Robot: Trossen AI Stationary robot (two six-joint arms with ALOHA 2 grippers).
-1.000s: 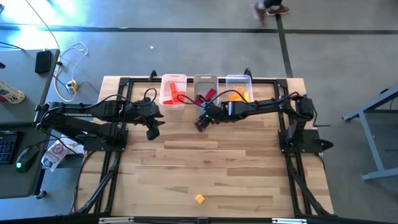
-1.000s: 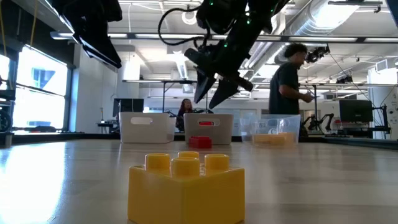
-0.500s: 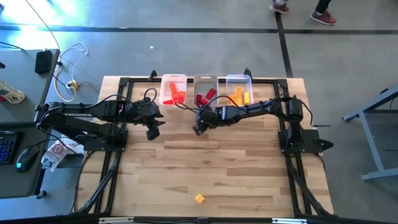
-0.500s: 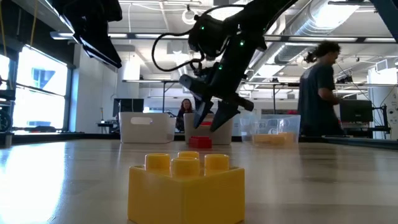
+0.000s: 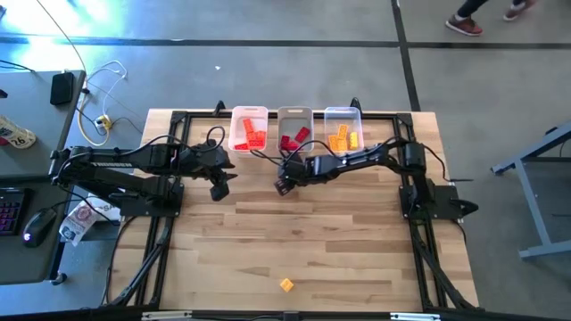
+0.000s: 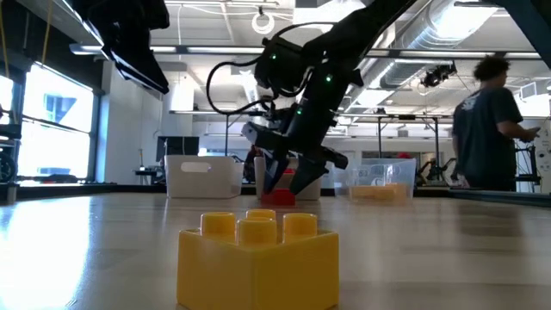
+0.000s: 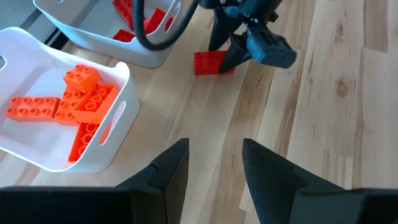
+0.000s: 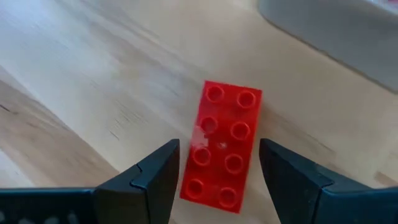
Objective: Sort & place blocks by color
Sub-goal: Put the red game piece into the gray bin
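Right now, by label:

Right arm: stretched from its base at the table's right edge across toward the middle of the far edge, wrist bent downward.
Right hand [image 5: 284,185]: low over the table, fingers spread, one on each long side of a red block [image 8: 222,147]; no contact with it can be seen.
Red block: lying flat, studs up, on the bare wood just in front of the middle bin [image 5: 294,117], between the right hand's fingertips.
Left arm: folded near the table's left edge, held above the surface.
Left hand [image 5: 219,190]: hanging off the table top with its fingers apart and nothing between them, pointed down and toward the middle of the table.
Bins: three in a row along the far edge. The left bin [image 7: 118,99] holds orange-red blocks [image 7: 74,106], the middle one holds red blocks [image 5: 293,139], and the right bin [image 5: 343,114] holds orange-yellow blocks [image 5: 341,139].
Yellow block [image 6: 257,261]: alone near the table's near edge, studs up, well apart from both hands.
Room: a person [image 6: 491,120] stands beyond the table in the low view.
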